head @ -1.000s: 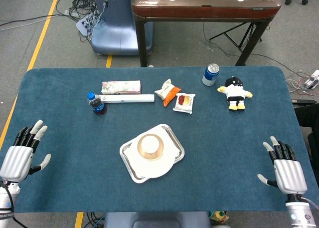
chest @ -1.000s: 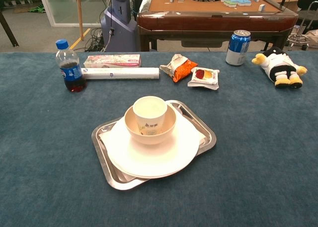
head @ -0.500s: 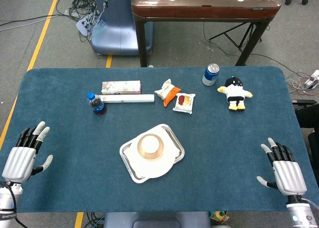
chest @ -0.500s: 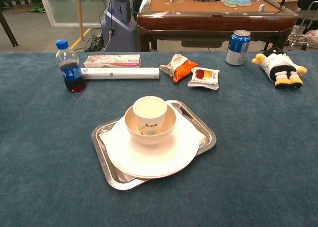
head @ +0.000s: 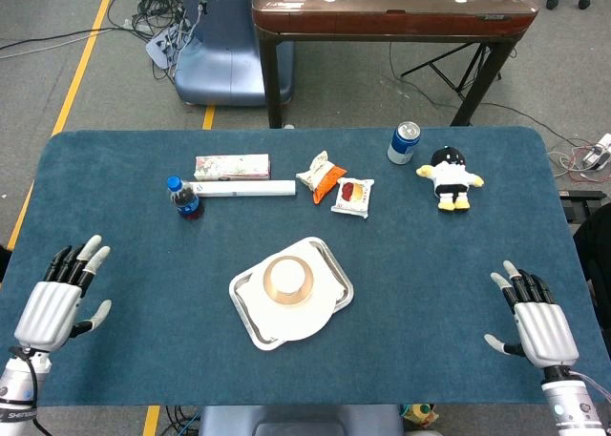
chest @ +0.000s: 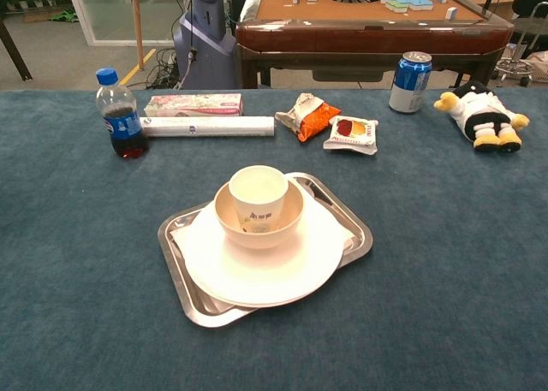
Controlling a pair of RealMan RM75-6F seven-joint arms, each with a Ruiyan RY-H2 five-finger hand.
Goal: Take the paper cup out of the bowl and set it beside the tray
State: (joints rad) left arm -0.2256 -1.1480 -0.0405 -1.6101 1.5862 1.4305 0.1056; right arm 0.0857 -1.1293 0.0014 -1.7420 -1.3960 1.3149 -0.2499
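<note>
A white paper cup (chest: 257, 192) (head: 287, 276) stands upright inside a cream bowl (chest: 291, 219) (head: 306, 287). The bowl sits on a white plate (chest: 265, 271) on a metal tray (chest: 355, 234) (head: 336, 269) at the table's middle. My left hand (head: 63, 295) hovers near the table's left front corner, fingers spread and empty, far from the tray. My right hand (head: 533, 318) is at the right front corner, fingers also spread and empty. Neither hand shows in the chest view.
Behind the tray lie a cola bottle (chest: 119, 114), a pink box (chest: 193, 106), a white tube (chest: 208, 127), two snack packets (chest: 306, 115) (chest: 352, 133), a blue can (chest: 410, 82) and a penguin plush (chest: 478, 115). A mahjong table (head: 391, 11) stands beyond.
Both hands have drifted slightly inward over the table: the left moved right, the right moved left. The cup, bowl and tray have not moved.
</note>
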